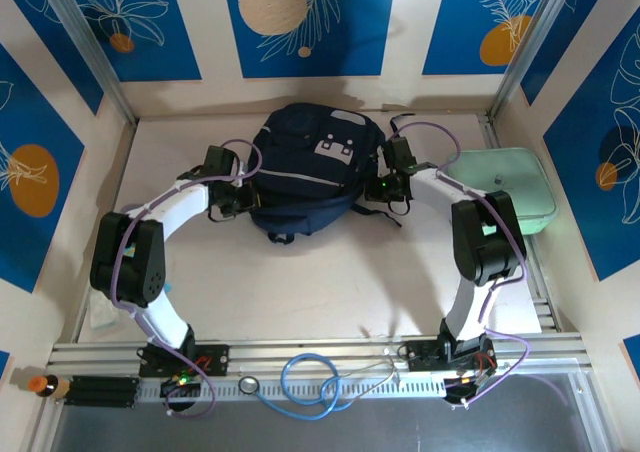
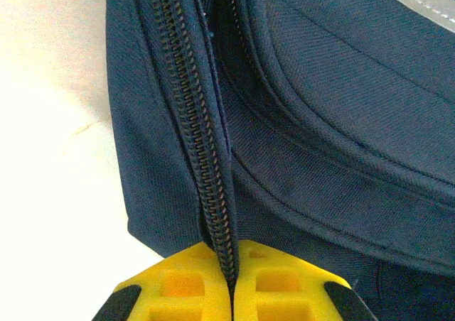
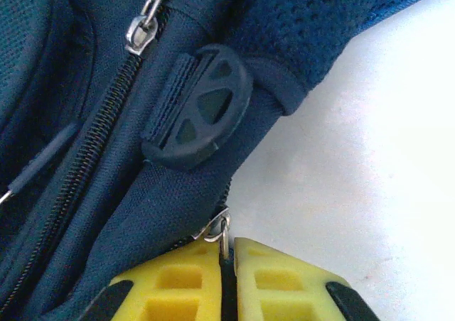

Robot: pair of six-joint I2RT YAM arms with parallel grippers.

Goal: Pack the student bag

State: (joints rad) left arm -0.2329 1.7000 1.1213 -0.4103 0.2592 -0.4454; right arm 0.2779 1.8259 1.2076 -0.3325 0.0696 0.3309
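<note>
The student bag, dark navy with a pale stripe, lies flat at the back middle of the table. My left gripper is at its left side. In the left wrist view this gripper is shut, its yellow fingers pinching the bag's zipper seam. My right gripper is at the bag's right side. In the right wrist view it is slightly open at a metal zipper pull at the bag's edge. A second slider sits on another zipper.
A mint-green case stands at the right of the table, close behind my right arm. A black plastic buckle is sewn on the bag near the right gripper. A blue coiled tube lies on the front rail. Walls enclose the table.
</note>
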